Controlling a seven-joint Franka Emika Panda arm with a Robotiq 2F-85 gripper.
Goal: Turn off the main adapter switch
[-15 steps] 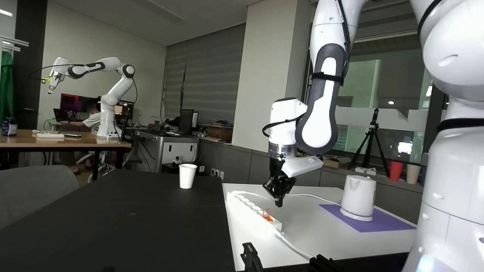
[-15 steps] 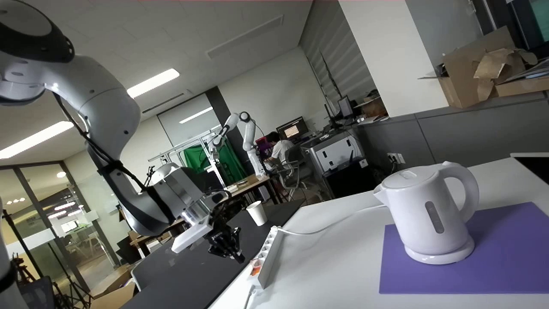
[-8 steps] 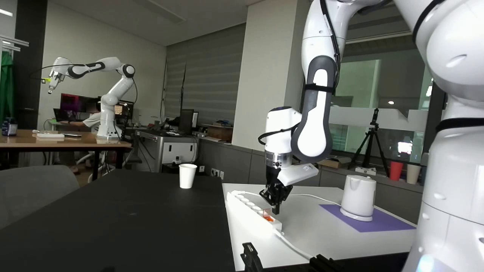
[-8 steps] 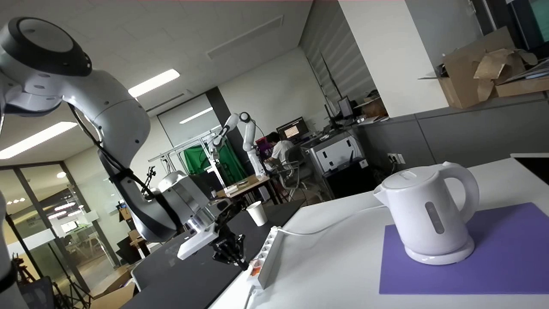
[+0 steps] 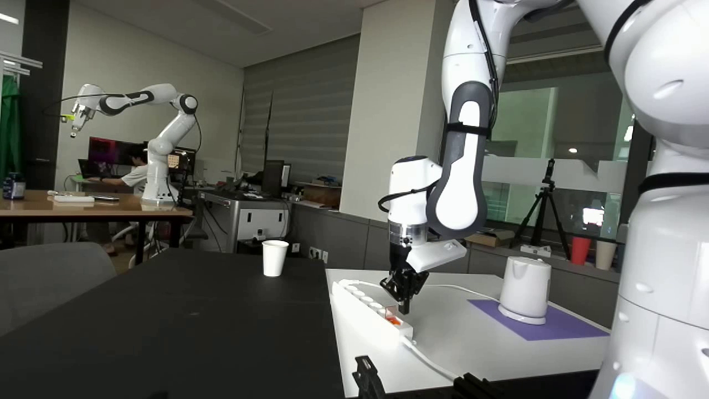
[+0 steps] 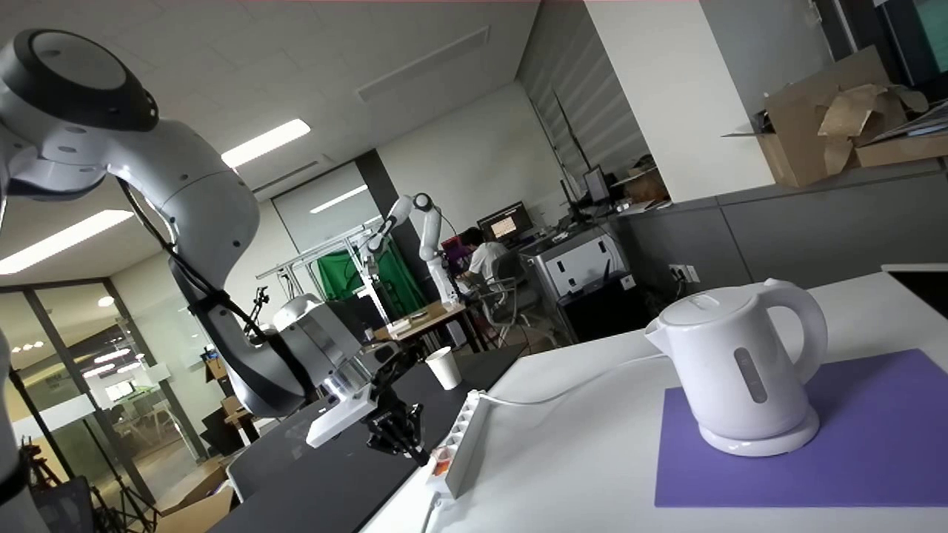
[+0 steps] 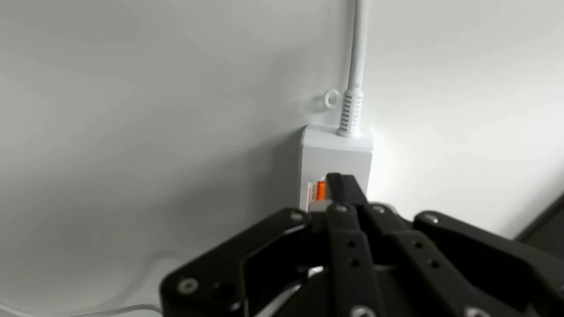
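Note:
The adapter is a long white power strip on the white table, also in an exterior view and partly in the wrist view. The main adapter switch is a small orange-red rocker near the strip's cable end. It also shows in an exterior view and, partly covered by the fingers, in the wrist view. A clear reddish flap stands up beside it. My gripper is shut and empty, fingertips together, pointing down just above the switch. It shows in both exterior views. I cannot tell whether it touches.
A thick white cable leaves the strip's switch end. A white kettle stands on a purple mat on the white table. A black table adjoins it and carries a white paper cup.
Between one second and half a second ago, my gripper came down closer to the switch end of the adapter, staying shut. Since then the arm shows no visible motion.

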